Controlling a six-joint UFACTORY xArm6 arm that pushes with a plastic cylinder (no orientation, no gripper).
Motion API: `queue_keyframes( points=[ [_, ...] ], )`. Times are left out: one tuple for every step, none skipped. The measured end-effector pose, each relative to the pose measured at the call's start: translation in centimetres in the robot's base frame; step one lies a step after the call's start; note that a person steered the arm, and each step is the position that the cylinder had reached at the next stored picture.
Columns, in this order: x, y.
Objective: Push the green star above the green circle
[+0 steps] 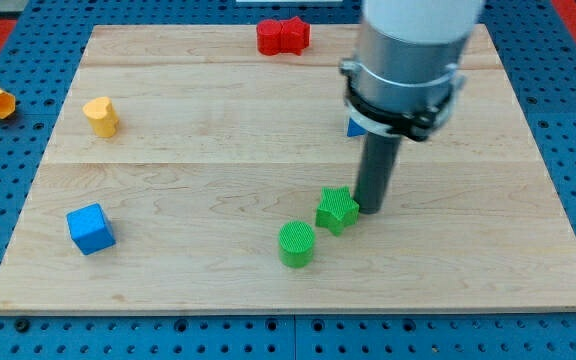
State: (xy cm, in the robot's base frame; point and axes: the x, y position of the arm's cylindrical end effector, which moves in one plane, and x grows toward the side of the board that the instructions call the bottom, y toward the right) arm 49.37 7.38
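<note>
At 3 o'clock of the green star [337,210], touching it, stands my tip [371,209]; no pincer exists. Star sits at 1 o'clock of green circle [296,244], light, rigid, probably sliding easily on the worktop [208,170].

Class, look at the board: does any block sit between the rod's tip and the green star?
No. My tip is right beside the green star, on its right in the view, nothing between them. The green circle lies lower left.

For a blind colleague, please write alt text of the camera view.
My tip rests just right of the green star, which sits up-right of the green circle on a wooden board. Farther away: a blue cube, yellow heart, red blocks.
</note>
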Motion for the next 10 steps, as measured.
queue_keyframes(
  points=[
    [-1.6,-2.2],
    [-1.6,-3.0],
    [-2.2,-4.6],
    [-0.6,4.7],
    [2.7,3.8],
    [1.3,-1.7],
    [0.8,1.3],
    [-1.6,7.7],
    [-5.8,10.9],
    [-11.3,10.5]
  ],
)
